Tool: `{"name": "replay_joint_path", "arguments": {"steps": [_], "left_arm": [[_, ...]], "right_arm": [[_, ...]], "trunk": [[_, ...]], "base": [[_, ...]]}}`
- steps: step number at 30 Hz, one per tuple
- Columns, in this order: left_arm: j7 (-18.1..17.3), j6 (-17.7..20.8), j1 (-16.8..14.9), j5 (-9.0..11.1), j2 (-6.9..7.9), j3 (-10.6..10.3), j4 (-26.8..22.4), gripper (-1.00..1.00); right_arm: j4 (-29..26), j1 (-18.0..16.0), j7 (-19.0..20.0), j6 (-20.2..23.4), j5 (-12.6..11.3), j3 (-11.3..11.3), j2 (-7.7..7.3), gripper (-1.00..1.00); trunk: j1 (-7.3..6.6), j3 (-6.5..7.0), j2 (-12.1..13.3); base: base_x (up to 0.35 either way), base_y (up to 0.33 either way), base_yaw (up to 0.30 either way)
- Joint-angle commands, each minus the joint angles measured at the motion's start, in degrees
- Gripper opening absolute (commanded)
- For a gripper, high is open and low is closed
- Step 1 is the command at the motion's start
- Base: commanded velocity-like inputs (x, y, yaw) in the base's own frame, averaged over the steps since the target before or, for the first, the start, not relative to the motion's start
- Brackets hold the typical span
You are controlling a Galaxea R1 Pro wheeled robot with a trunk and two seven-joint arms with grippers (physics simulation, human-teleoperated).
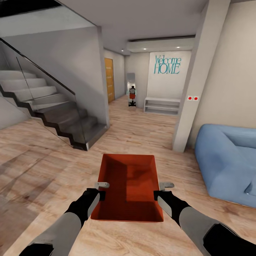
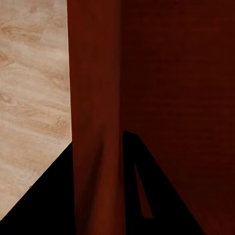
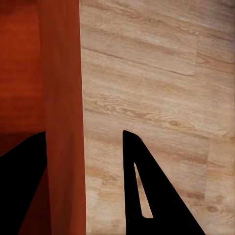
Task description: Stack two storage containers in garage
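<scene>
One storage container (image 1: 128, 185), two hands (image 1: 102, 190) (image 1: 159, 190) gripping walls.

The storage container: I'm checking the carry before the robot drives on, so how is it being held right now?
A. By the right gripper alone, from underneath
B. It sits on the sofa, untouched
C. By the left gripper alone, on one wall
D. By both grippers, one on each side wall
D: the head view shows the left gripper and the right gripper each clamped on an opposite side wall of the storage container, above the wood floor.
</scene>
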Motion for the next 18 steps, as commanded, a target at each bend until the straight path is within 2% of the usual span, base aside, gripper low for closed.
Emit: {"name": "replay_joint_path", "arguments": {"steps": [1, 18], "left_arm": [[0.33, 0.43, -0.04, -0.87, -0.02, 0.13, -0.12, -1.0], [0.08, 0.43, -0.04, -0.87, 0.06, 0.11, -0.04, -1.0]], "right_arm": [[-0.19, -0.06, -0.3, 0.23, -0.74, 0.3, 0.0, -1.0], [-0.23, -0.06, -0.35, 0.19, -0.74, 0.22, -0.03, -1.0]], "trunk": [[0.07, -0.13, -0.13], [0.07, -0.13, -0.13]], "base": [[0.321, 0.0, 0.0], [0.321, 0.0, 0.0]]}}
